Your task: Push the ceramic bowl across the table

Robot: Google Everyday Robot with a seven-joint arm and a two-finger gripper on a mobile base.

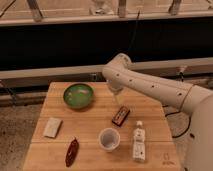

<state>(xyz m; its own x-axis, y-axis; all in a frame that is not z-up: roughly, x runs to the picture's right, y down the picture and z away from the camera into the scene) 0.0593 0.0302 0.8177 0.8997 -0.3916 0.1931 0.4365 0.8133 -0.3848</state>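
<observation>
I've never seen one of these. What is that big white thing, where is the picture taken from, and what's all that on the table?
The white thing is a robot arm reaching in from the right. Its gripper, the part that grasps, hangs below the bent end over the far side of the table, just right of the ceramic bowl. Its fingers are open and hold nothing. There is only one camera, looking down at the table from its near side. On the wood, besides the green bowl, are a whitish cup, a dark snack bar, a small bottle lying down, a pale packet and a reddish-brown pouch. The job is pushing the bowl across; the gripper is not yet touching it.
</observation>
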